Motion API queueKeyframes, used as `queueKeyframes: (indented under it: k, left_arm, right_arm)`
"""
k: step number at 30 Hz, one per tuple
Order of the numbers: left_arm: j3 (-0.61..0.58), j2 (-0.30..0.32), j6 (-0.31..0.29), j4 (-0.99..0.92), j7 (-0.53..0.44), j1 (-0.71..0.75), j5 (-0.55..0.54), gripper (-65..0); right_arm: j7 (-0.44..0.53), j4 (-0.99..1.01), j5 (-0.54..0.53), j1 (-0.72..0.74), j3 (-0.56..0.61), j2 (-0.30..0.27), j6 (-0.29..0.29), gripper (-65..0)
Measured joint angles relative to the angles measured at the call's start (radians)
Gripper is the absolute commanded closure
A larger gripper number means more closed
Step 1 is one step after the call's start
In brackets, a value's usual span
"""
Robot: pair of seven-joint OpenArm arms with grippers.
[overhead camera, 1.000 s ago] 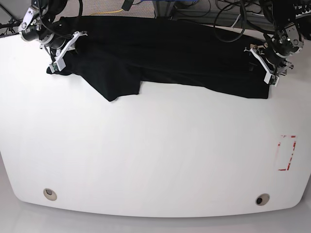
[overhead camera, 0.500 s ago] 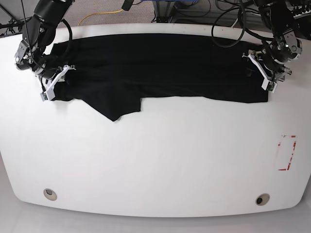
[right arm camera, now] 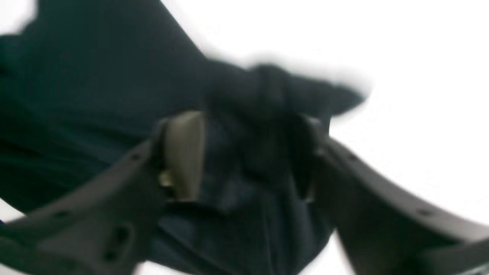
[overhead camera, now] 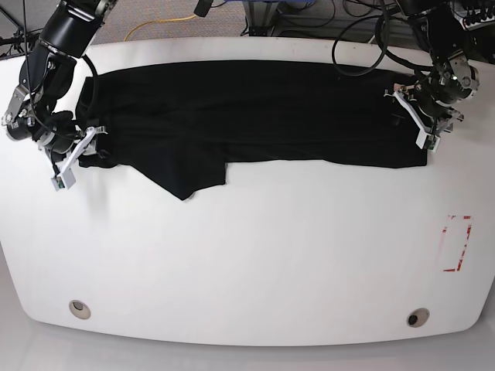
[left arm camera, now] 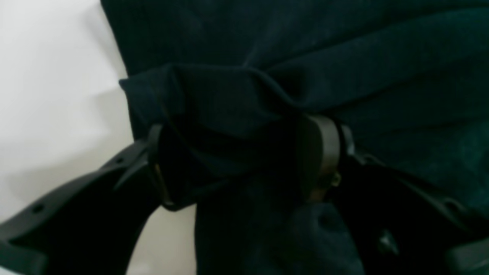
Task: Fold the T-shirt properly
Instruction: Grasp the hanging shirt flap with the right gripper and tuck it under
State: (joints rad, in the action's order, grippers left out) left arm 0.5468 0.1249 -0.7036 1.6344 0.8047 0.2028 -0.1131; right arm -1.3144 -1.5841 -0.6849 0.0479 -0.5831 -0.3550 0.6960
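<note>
Base view puts the T-shirt point(overhead camera: 255, 116) along the table's point(overhead camera: 247, 255) far edge, stretched between the two claws. Nearest, the right gripper point(overhead camera: 73, 158) is open around a bunched corner, which pokes out just past its tips. Farther off, the left gripper point(overhead camera: 421, 124) stands open around a rolled fold; cloth runs on beyond and beside it. Judged risk: uneven closing could leave the thin bunch out of either pinch. Right wrist is blurred; how deep each claw reaches is hidden by black cloth.
</note>
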Motion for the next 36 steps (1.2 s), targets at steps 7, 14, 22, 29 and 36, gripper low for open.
queueKeyframes:
  k: [7,14,22,29,36]
  left_arm:
    - [0.000,0.000,0.000,0.002,-0.002,0.005,-0.004,-39.2]
    - [0.003,0.001,0.003,0.002,-0.004,0.010,-0.007,-39.2]
    - [0.003,0.000,0.003,0.006,-0.008,0.018,-0.008,-39.2]
    - [0.003,0.000,0.003,0.006,-0.008,0.018,-0.009,-39.2]
    - [0.003,0.001,0.003,0.006,-0.008,0.018,-0.009,-39.2]
  right_arm:
    - [-0.014,0.000,-0.019,0.045,0.069,0.037,0.000,-50.1]
    - [0.103,0.209,-0.029,0.157,0.195,0.039,0.000,-50.1]
    - [0.237,0.454,-0.027,0.214,0.368,0.006,0.000,-49.3]
    - [0.256,0.486,-0.031,0.215,0.395,0.014,0.000,-13.5]
    - [0.237,0.378,-0.026,0.164,0.319,0.044,0.000,-0.3]
